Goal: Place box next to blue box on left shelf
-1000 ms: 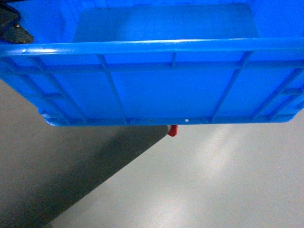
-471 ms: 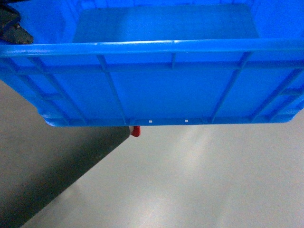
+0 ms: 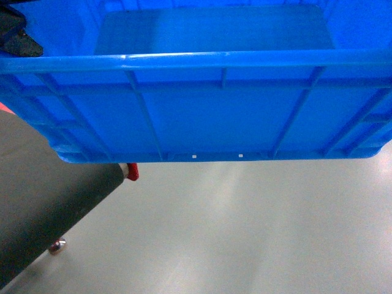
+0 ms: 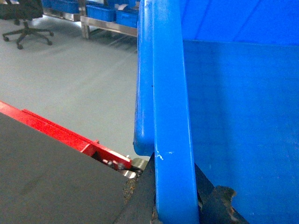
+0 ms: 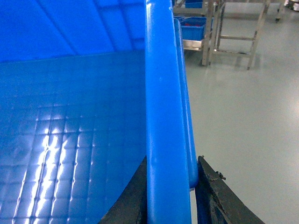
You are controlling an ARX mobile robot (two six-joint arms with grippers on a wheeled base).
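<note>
At the far left of the head view we see a dark surface (image 3: 43,202) with a red frame end (image 3: 133,172) at its corner, low in the frame, with grey floor (image 3: 257,233) spreading to the right. In the upper left corner a dark piece of our left gripper (image 3: 15,33) sits at the rim of the box (image 3: 208,116). The box fills the top half of that frame, carried in the air above the floor, its ribbed near wall facing us and its floor empty.

In the left wrist view the left gripper's fingers (image 4: 219,203) pinch the box's thick rim at the bottom of the frame, one dark pad on each side of the wall. Far off in the upper left stands an office chair (image 4: 28,25), and along the top edge a rack with blue crates (image 4: 110,11); we cannot tell whether it is the left shelf.

In the right wrist view the right gripper (image 5: 170,196) does the same at the bottom centre, fingers clamped on either side of the opposite rim.

We judge this the carrying step. The next move calls for bringing the shelf into view, keeping the box level between both grips.
</note>
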